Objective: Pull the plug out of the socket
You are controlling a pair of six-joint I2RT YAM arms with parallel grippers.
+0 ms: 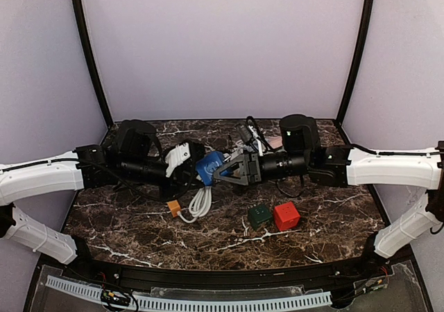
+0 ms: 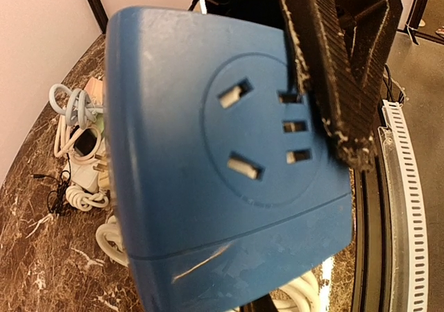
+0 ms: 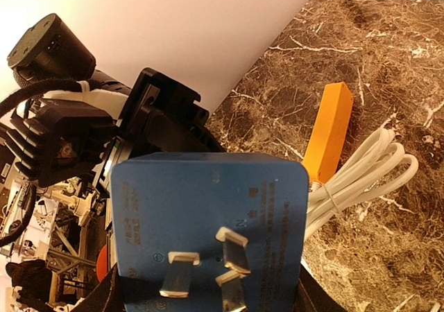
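Blocks (image 1: 259, 215), two; blue socket cube (image 1: 209, 165), one

The socket (image 1: 208, 165) is a blue cube, up in the air and tilted. One face shows slots inside a round frame, and another face carries three metal pins. Below it the orange plug (image 1: 173, 206) lies on the table, joined to a white coiled cable (image 1: 200, 204).
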